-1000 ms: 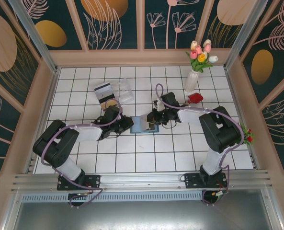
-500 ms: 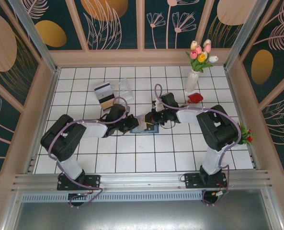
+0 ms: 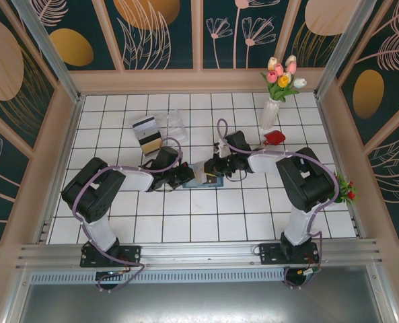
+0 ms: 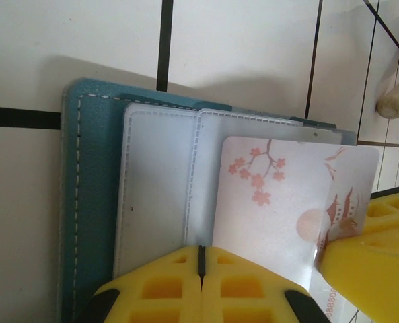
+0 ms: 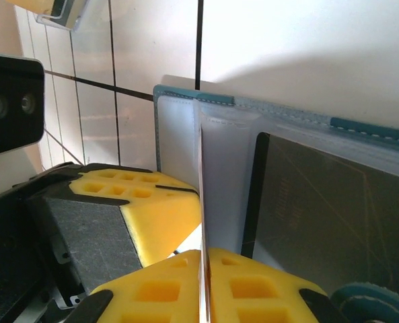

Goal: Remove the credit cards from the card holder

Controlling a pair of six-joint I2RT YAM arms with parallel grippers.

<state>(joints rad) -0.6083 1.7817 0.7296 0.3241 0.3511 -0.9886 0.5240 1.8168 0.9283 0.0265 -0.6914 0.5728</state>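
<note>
The teal card holder (image 4: 91,202) lies open on the tiles between both arms (image 3: 210,182), grey pockets up. My left gripper (image 4: 200,259) is shut, its tips pressed on the holder's inner pocket with nothing between them. My right gripper (image 5: 203,269) is shut on a white credit card (image 4: 286,202) printed with pink blossoms, which stands edge-on (image 5: 201,182) and partly out of a pocket. A dark card (image 5: 327,215) sits in another clear pocket. From above, the left gripper (image 3: 189,176) and right gripper (image 3: 209,168) meet over the holder.
Two loose cards (image 3: 146,132) lie at the back left beside a clear plastic box (image 3: 172,124). A vase of tulips (image 3: 270,114) and a red object (image 3: 274,137) stand behind the right arm. A small flower sprig (image 3: 349,192) is at the right wall.
The left arm has reached right onto the card holder's left side and its gripper has closed. The right gripper has stayed at the holder, holding the card.
</note>
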